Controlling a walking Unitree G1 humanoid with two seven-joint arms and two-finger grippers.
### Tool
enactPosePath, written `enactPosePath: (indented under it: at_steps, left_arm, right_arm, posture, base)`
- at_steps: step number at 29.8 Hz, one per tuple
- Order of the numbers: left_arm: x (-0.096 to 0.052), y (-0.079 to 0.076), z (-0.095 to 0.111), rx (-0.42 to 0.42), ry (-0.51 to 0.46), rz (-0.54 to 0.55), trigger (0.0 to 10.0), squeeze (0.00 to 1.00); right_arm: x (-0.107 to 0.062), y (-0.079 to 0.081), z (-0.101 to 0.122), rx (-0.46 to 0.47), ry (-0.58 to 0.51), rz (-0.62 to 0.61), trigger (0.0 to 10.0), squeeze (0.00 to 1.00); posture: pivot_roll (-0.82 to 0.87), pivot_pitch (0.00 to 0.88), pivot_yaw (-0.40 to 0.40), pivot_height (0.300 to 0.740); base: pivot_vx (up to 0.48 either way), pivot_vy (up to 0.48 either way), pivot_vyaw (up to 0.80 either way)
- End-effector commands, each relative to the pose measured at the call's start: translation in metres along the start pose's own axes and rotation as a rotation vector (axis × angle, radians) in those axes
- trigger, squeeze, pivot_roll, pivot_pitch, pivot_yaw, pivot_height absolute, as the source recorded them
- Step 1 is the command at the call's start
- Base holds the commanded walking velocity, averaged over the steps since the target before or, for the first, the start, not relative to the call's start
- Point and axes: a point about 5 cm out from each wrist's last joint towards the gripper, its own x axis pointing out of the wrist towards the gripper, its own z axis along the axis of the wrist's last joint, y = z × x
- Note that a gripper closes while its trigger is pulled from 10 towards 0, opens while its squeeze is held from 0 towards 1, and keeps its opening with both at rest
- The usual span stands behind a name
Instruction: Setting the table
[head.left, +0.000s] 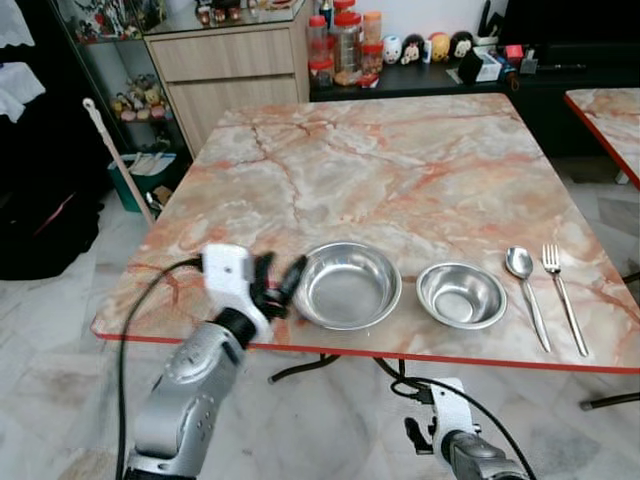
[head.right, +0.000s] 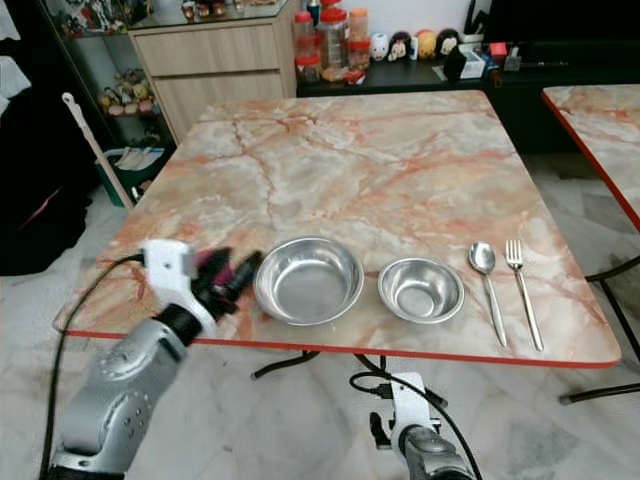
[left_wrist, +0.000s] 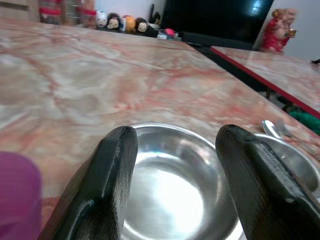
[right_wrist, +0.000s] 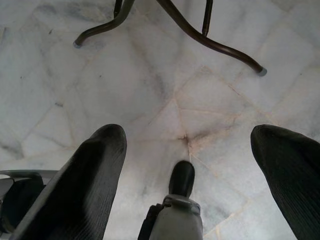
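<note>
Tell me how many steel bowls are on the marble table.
2: a larger bowl beside the left pincer, and a smaller bowl between it and the spoon.

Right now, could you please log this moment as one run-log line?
task: setting table | left gripper: open, beside large steel bowl | right gripper: open, idle over floor | laid: small steel bowl, spoon, fork

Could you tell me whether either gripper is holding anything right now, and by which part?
Nothing is held. The left gripper is open beside the large bowl; the right gripper hangs open over the floor.
</note>
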Motion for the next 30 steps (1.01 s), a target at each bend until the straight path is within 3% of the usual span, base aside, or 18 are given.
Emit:
enactPosePath:
  at_steps: [1, 3, 8, 17, 30]
  left_arm:
    - [-0.001, 0.009, 0.001, 0.017, -0.017, 0.076, 10.0, 0.0]
    - [0.001, 0.018, 0.003, 0.048, -0.039, 0.165, 10.0, 0.0]
    - [0.003, 0.028, 0.008, 0.087, -0.073, 0.252, 10.0, 0.0]
    - [0.007, 0.029, 0.008, 0.105, -0.088, 0.269, 10.0, 0.0]
    - [0.007, 0.031, 0.006, 0.118, -0.094, 0.282, 10.0, 0.0]
  right_arm:
    - [0.001, 0.004, 0.001, -0.002, -0.001, 0.012, 10.0, 0.0]
    - [0.001, 0.004, 0.001, -0.001, -0.002, 0.011, 10.0, 0.0]
    - [0.001, 0.004, 0.001, -0.002, -0.002, 0.01, 10.0, 0.0]
    - [0.001, 0.004, 0.002, -0.004, -0.005, 0.009, 10.0, 0.0]
    - [0.0, 0.003, 0.002, -0.007, -0.003, 0.008, 10.0, 0.0]
  posture:
    - [-0.02, 0.017, 0.101, 0.74]
    - [-0.02, 0.017, 0.101, 0.74]
    - [-0.02, 0.016, 0.099, 0.74]
    - [-0.02, 0.014, 0.096, 0.74]
    - [-0.02, 0.013, 0.095, 0.74]
  base:
    - [0.0, 0.0, 0.0]
    - [0.0, 0.0, 0.0]
    - [0.0, 0.0, 0.0]
    - [0.0, 0.0, 0.0]
    - [0.0, -0.286, 0.0]
